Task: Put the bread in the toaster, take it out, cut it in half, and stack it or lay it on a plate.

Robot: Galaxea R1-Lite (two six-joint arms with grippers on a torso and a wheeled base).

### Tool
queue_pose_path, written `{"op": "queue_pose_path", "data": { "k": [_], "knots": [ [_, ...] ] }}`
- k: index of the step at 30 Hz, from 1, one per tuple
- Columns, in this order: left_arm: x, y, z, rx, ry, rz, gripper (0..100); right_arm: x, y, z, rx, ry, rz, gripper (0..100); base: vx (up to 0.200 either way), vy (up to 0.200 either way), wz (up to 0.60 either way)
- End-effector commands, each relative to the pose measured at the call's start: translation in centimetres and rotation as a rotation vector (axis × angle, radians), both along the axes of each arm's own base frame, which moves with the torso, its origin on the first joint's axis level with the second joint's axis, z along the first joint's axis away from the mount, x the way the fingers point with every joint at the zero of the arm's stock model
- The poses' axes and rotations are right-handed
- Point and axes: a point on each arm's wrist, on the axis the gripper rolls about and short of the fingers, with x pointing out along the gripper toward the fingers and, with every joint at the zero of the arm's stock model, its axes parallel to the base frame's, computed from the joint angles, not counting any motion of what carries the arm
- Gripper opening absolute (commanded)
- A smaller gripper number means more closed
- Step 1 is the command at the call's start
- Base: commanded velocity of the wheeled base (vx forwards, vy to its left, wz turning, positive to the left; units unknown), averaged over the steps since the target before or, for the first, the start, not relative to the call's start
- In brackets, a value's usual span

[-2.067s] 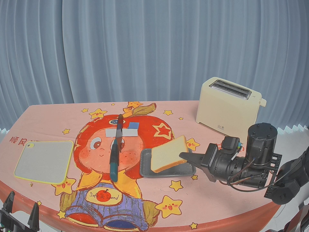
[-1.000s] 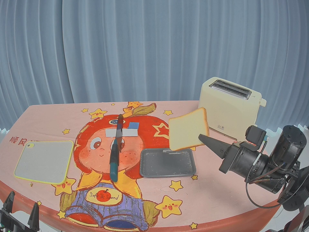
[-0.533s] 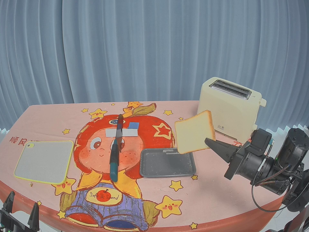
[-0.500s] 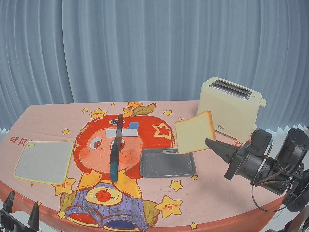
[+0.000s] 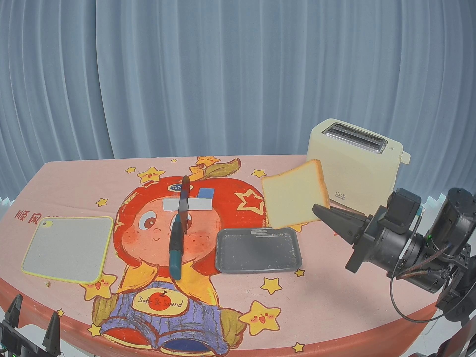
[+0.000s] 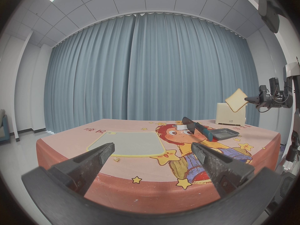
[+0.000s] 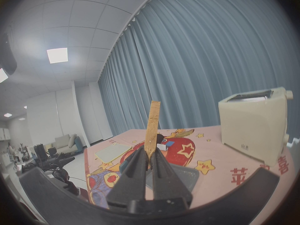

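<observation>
Blue-grey curtain is seen behind a table that is covered by a pink cartoon tablecloth. One slice of bread is held in the air, clear of the table, over the far right part of the grey plate and near the toaster. The slice is stood nearly upright and is gripped at its lower right corner by the right gripper, which is closed tight on it. In the right wrist view the bread is seen edge-on, rising from between the pinched fingers.

The cream toaster is placed at the table's far right, with its two slots facing up. The rectangular plate is laid flat near the table's middle. To its left a knife with a teal handle is laid, its blade pointed away from the robot. Farther left, near the table's edge, a grey cutting board with a yellow rim is laid flat. The left gripper is held low, off the table's near left edge, with its jaws spread wide and nothing between them.
</observation>
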Motion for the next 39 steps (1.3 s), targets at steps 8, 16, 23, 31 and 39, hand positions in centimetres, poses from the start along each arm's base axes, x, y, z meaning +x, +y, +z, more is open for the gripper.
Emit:
{"op": "queue_pose_path", "data": {
  "k": [8,16,23,31,39],
  "knots": [
    [0.1,0.0,-0.5,0.000,0.019,0.001,100,1.0,0.2,-0.7,-0.136,-0.048,-0.009,0,0.000,0.000,0.00],
    [0.1,0.0,-0.5,-0.003,0.019,0.004,100,1.4,-0.8,-0.2,-0.130,-0.064,-0.064,0,0.000,0.000,0.00],
    [0.1,0.0,-0.5,0.001,0.019,0.002,100,1.3,-1.9,0.4,-0.115,-0.077,-0.089,0,0.000,0.000,0.00],
    [0.1,0.0,-0.5,0.001,0.019,0.000,100,1.6,-2.0,0.2,-0.124,-0.070,-0.098,0,0.000,0.000,0.00],
    [0.1,0.0,-0.5,0.003,0.019,0.004,100,1.7,-2.0,0.1,-0.126,-0.065,-0.101,0,0.000,-0.175,0.00]
  ]
}}
